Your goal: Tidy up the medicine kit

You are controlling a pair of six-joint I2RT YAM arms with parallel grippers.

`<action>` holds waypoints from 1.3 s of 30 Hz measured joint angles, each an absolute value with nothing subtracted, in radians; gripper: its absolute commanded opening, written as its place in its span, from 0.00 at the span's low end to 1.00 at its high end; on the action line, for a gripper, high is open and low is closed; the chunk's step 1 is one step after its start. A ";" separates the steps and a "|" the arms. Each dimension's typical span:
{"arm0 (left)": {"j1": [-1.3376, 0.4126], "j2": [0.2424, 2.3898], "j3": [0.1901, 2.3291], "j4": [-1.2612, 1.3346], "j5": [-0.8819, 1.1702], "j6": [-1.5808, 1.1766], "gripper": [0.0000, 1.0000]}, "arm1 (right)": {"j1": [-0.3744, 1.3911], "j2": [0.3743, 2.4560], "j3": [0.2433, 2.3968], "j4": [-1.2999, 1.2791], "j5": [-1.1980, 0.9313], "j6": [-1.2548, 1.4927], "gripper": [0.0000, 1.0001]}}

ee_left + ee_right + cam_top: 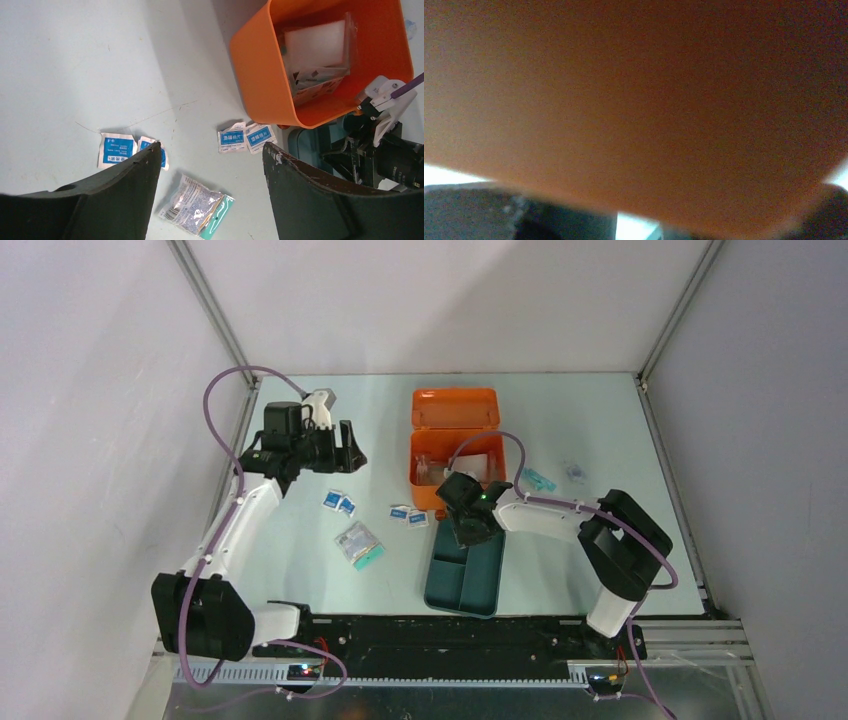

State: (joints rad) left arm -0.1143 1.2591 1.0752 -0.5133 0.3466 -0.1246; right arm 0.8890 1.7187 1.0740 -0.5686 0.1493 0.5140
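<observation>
The kit (455,448) sits open on the desk (580,420), its front wall right against the right fingers (462,515), whose camera shows only orange; whether they are spread or closed I cannot tell. The tray (466,575) lies beneath them. The left fingers (210,175) hang spread and empty above the wipes (245,137) and a pouch (196,210). Loose items seem mid-collection; next likely calls for lowering onto a wipe.

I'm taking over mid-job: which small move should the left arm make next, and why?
Probably lower the open left gripper onto the nearest blue-and-white sachets. They lie loose on the table, below its fingers, while the open orange plastic medicine kit stands ready and the right gripper is against the kit's front.
</observation>
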 measured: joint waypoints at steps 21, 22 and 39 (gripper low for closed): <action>-0.112 1.259 1.075 -0.502 0.371 -0.143 0.79 | 0.945 1.682 1.059 -0.559 0.086 0.427 0.00; -0.112 1.259 1.075 -0.502 0.372 -0.144 0.79 | 0.945 1.675 1.057 -0.559 0.059 0.402 0.00; -0.112 1.291 1.075 -0.499 0.388 -0.160 0.79 | 0.881 1.509 1.168 -0.753 -0.635 -0.167 0.00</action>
